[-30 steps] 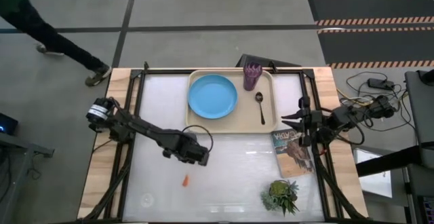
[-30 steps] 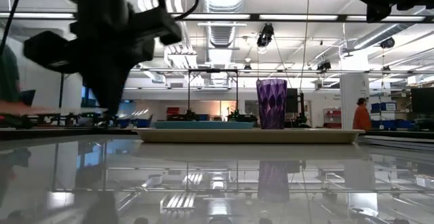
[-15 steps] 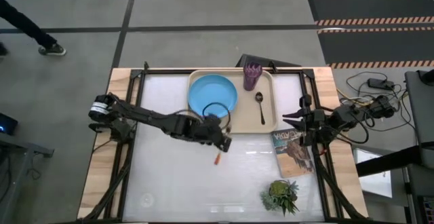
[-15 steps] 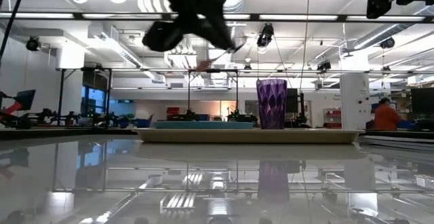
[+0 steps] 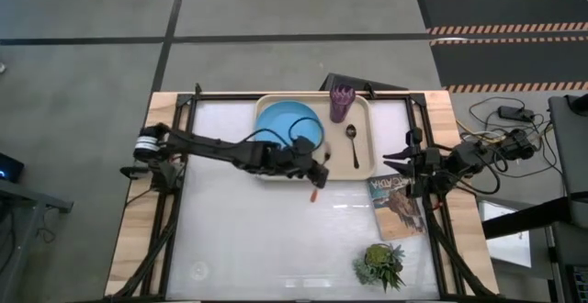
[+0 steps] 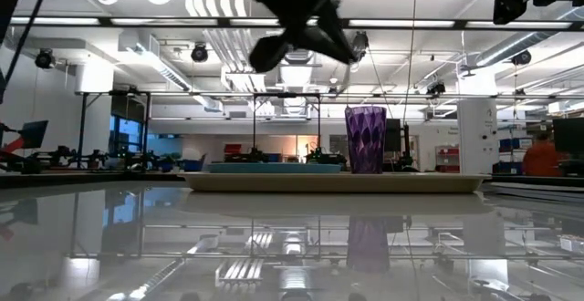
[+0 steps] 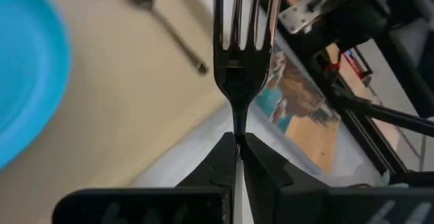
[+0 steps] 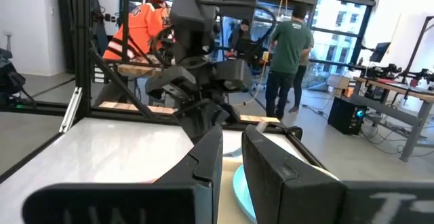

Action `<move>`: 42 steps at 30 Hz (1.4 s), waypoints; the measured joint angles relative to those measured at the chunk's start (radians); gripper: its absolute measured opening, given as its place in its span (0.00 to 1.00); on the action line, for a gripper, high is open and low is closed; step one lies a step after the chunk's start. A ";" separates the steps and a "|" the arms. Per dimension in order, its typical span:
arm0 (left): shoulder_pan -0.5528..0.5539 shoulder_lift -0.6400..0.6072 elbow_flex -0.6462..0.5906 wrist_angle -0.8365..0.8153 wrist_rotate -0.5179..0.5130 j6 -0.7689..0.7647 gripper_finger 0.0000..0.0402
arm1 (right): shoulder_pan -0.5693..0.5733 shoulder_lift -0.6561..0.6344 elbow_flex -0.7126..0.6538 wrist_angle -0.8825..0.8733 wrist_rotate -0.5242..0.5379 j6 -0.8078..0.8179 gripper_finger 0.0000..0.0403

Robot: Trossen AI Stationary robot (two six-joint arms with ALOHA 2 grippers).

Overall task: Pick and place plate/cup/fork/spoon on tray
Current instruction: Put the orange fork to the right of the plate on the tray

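Observation:
My left gripper (image 5: 315, 176) is shut on the fork (image 7: 241, 41), above the near edge of the cream tray (image 5: 266, 101). The tray holds the light-blue plate (image 5: 280, 124), the purple ribbed cup (image 5: 343, 103) standing upright at its far edge, and the dark spoon (image 5: 353, 143) lying flat to the right of the plate. The cup (image 6: 365, 139) and plate (image 6: 274, 167) also show in the low view. My right gripper (image 5: 390, 167) waits at the table's right side, open and empty. My left gripper pinches the fork's thin neck (image 7: 237, 127), just behind the tines, between its two fingertips. The tines (image 7: 245, 13) reach out ahead of the fingers, along their line. The orange handle end (image 5: 314, 195) sticks out toward the table's near side. The fork is lifted clear.
A picture-covered book (image 5: 397, 207) lies right of the tray's near right corner, close to my right gripper. A small green potted plant (image 5: 379, 264) stands near the front right. People stand in the room beyond the table.
My left gripper has carried the fork from the table's near left middle toward the right and far side, up to the tray's near edge. It stays shut on the fork, which has stayed clear of the table.

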 joint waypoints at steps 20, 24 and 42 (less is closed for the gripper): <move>0.140 0.319 0.322 -0.105 -0.088 0.120 0.00 | 0.000 0.000 0.000 0.004 0.000 -0.001 0.12; 0.164 0.353 0.320 -0.010 -0.090 0.124 0.00 | 0.000 0.000 0.000 0.005 0.000 -0.001 0.12; 0.211 0.410 0.319 0.053 -0.149 0.120 0.04 | 0.000 0.000 0.000 -0.005 0.000 -0.007 0.12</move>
